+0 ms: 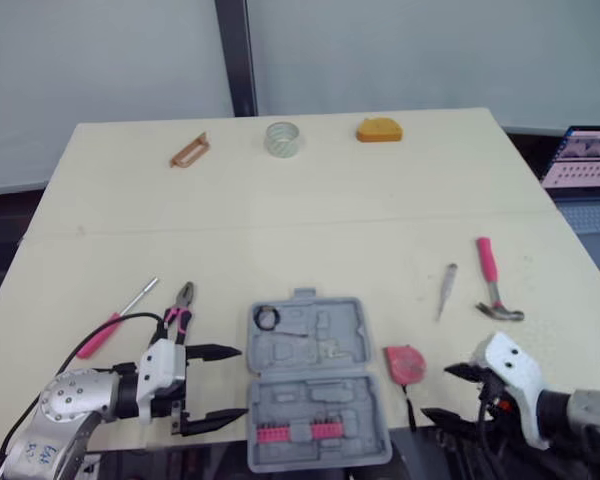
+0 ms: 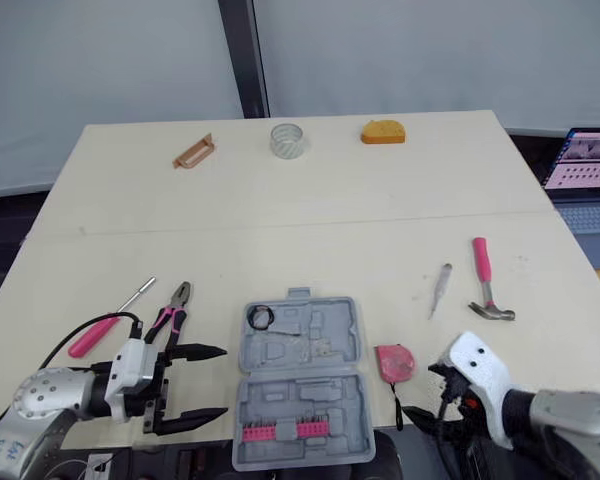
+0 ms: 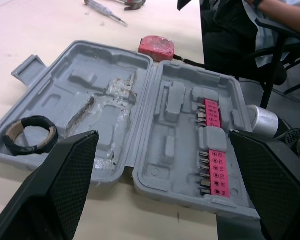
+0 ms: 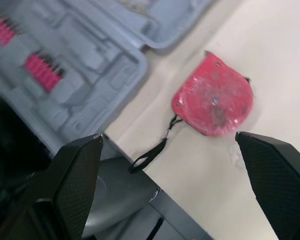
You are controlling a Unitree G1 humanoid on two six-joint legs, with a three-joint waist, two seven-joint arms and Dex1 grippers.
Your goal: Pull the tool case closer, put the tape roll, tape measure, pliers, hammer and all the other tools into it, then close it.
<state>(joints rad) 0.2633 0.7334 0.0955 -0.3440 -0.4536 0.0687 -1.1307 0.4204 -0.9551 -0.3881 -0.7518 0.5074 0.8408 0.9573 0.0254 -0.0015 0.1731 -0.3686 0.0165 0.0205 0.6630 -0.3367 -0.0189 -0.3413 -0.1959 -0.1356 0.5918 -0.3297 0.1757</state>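
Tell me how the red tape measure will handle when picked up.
The flat, rounded red plastic tape measure lies on its broad side, so it probably won't roll. Its smooth, scuffed shell may slip under a narrow grip. Its thin black strap looks limp and will likely dangle when lifted.

Head stereo pair looks forward and down over the table (image 1: 380, 200), tool case (image 1: 315, 380) at lower centre; both wrist cameras sit close, sharing that case and the tape measure (image 4: 215, 100).

Open tool case (image 2: 300, 378), tape roll (image 2: 263, 317) inside, tape measure (image 2: 393, 362) beside
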